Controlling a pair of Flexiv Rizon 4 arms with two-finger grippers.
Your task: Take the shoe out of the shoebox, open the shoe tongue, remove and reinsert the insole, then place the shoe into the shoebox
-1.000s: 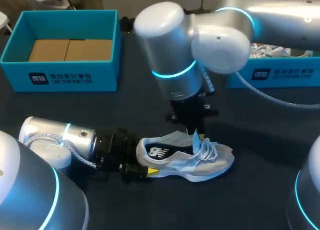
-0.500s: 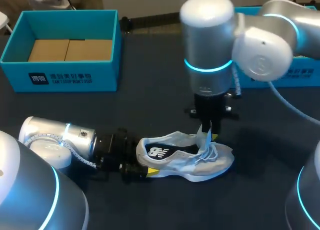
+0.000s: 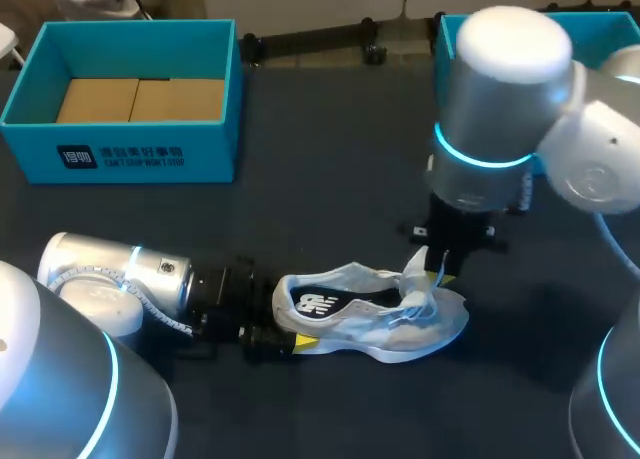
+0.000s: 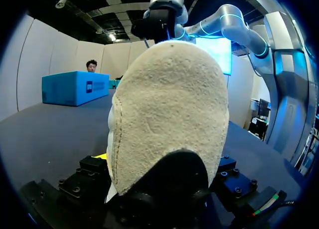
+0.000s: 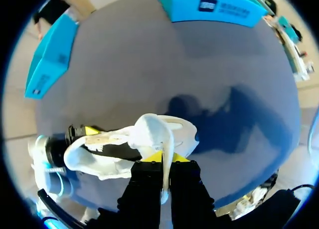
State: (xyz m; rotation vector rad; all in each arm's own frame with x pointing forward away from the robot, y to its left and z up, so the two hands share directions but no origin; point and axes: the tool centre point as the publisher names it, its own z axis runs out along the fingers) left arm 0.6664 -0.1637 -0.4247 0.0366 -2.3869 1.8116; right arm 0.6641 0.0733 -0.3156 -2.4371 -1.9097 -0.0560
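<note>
Shoe (image 3: 360, 324) on table (image 3: 330, 199), heel (image 4: 169, 114) clamped in left gripper (image 3: 284, 329), tongue (image 5: 165, 136) pinched and raised by right gripper (image 5: 163, 161); judged light, upper soft and floppy, heel and sole the firmer hold.

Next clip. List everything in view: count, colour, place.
shoe: 1, white and grey, on its sole at the table's near middle
tongue: 1, white, lifted from the shoe
shoebox: 1, blue, open, far left
cardboard: 1, tan, inside the shoebox
second box: 1, blue, far right
table: 1, dark
left gripper: 1, yellow tips, shut on the shoe's heel
right gripper: 1, yellow tips, shut on the tongue
</note>
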